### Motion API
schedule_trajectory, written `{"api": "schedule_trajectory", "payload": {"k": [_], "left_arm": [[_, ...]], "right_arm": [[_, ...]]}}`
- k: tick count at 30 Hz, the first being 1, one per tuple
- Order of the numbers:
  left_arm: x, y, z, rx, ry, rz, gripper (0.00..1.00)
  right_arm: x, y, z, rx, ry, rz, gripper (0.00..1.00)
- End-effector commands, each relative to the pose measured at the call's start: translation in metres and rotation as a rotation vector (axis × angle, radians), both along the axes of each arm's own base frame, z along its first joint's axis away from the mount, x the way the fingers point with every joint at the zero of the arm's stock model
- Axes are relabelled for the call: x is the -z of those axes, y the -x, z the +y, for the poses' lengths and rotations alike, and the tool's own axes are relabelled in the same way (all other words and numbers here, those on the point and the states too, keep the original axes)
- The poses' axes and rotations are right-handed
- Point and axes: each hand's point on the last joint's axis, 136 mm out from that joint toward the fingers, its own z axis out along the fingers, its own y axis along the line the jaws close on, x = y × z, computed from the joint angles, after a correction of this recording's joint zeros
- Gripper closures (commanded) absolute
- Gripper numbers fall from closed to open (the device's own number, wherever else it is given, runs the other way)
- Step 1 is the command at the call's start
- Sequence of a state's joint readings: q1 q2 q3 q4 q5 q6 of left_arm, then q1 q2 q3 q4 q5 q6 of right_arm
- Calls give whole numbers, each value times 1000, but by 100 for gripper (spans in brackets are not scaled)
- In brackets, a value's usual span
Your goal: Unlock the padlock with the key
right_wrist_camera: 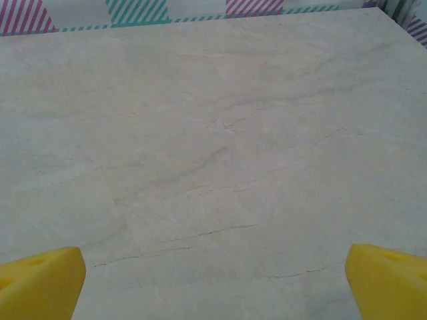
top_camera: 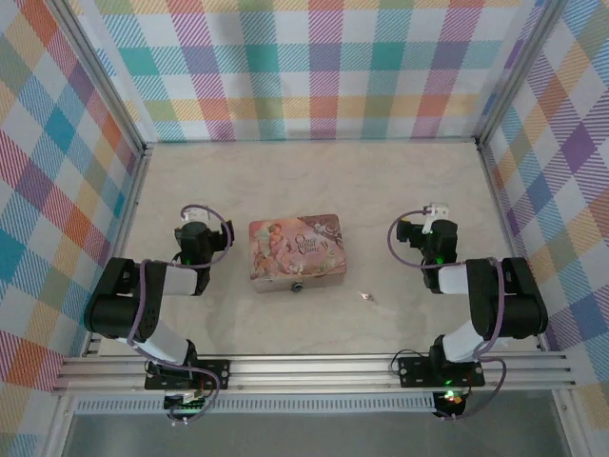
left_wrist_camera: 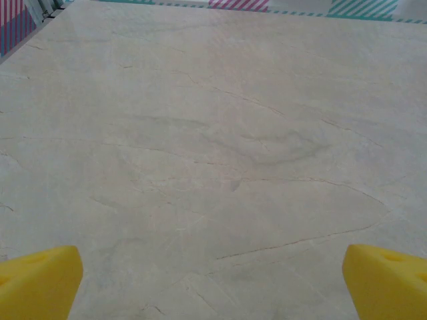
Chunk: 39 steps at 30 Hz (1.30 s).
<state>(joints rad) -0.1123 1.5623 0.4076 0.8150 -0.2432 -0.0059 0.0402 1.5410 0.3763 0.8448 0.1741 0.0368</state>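
Observation:
A tiny dark padlock (top_camera: 298,285) hangs at the middle of the front wall of a pink illustrated tin (top_camera: 295,248) in the middle of the table. To the tin's right, a small silvery key (top_camera: 366,296) lies flat on the pale table. My left gripper (top_camera: 198,228) rests left of the tin, pointing toward the back wall. In the left wrist view, the left gripper (left_wrist_camera: 213,283) stands open over bare tabletop. My right gripper (top_camera: 436,225) rests right of the key, well apart from it. Its wrist view shows the right gripper (right_wrist_camera: 213,283) open as well, nothing between its yellow fingers (right_wrist_camera: 40,280).
The marbled table (top_camera: 324,181) is walled in by plaid panels on the left, back and right. An aluminium rail (top_camera: 314,367) with both arm bases runs along the near edge. Free room lies behind the tin and in front of it.

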Motion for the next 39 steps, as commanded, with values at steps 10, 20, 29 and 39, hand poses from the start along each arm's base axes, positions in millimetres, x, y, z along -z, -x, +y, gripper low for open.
{"api": "schedule_trajectory", "payload": {"k": [10, 20, 29, 39], "left_arm": [[-3, -2, 3, 5, -6, -14, 0], [-3, -2, 3, 5, -6, -14, 0], [-14, -2, 8, -29, -8, -3, 0], [-85, 2, 23, -216, 186, -23, 0]], "right_arm": [[-14, -6, 2, 0, -4, -49, 0], [-15, -6, 2, -1, -4, -50, 0], [-24, -5, 9, -45, 6, -47, 0], [-96, 13, 18, -42, -156, -64, 0]]}}
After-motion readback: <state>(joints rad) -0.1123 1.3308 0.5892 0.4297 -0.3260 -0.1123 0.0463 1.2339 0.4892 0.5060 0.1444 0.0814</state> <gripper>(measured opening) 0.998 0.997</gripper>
